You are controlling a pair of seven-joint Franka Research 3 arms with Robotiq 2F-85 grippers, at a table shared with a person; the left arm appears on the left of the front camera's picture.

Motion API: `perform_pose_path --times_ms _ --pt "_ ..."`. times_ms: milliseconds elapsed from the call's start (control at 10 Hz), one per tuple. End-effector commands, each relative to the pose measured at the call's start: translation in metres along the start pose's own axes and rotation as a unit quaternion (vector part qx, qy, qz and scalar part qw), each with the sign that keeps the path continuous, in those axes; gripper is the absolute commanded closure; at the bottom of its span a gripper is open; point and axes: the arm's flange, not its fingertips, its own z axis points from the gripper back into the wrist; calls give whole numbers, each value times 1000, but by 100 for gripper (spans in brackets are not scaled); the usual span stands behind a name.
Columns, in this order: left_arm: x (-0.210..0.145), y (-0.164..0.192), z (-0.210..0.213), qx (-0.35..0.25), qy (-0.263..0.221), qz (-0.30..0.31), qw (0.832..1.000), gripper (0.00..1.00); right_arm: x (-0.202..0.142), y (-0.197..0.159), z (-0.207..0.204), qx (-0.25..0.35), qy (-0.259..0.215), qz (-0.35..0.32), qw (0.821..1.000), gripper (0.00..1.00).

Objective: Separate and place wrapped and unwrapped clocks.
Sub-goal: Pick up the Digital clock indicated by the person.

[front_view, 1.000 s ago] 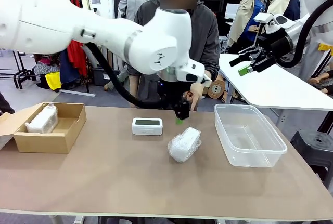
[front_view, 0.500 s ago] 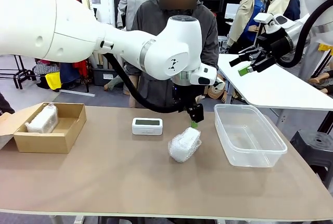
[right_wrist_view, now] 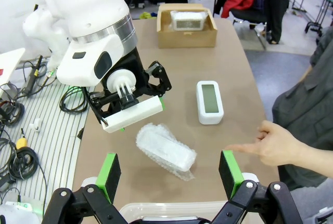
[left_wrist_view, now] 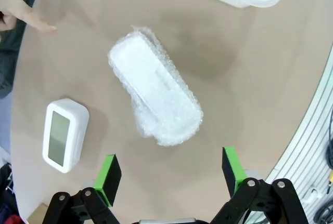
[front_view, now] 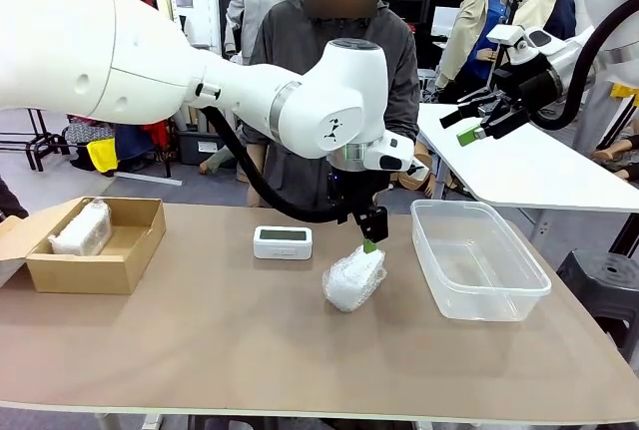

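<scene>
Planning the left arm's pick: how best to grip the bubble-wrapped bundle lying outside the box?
Take the wrapped bundle across its narrow middle, straight down from above: it lies flat, oblong, diagonal under the open left tool, which likely needs turning so its pads face the long sides.

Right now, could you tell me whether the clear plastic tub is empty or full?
Empty: the clear plastic tub has a bare bottom; the white clock sits outside it.
</scene>
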Motion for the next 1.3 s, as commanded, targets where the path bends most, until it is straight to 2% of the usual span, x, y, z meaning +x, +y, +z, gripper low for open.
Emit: perform_pose_path --times_ms 0,100,400,500,800,1200 --pt "12 -3 -13 31 27 79 996 0 1 0 1 -1 1 2 1000 0" --pt "19 -3 -22 47 20 135 990 0 1 0 1 -1 1 2 1000 0" --pt "37 -7 -50 87 32 228 969 0 1 0 1 -1 1 2 1000 0" --pt "39 -7 -60 111 39 240 964 0 1 0 1 -1 1 2 1000 0" --pt "46 -15 -88 82 46 251 963 0 1 0 1 -1 1 2 1000 0" --pt "44 -13 -112 91 47 251 963 0 1 0 1 -1 1 2 1000 0"
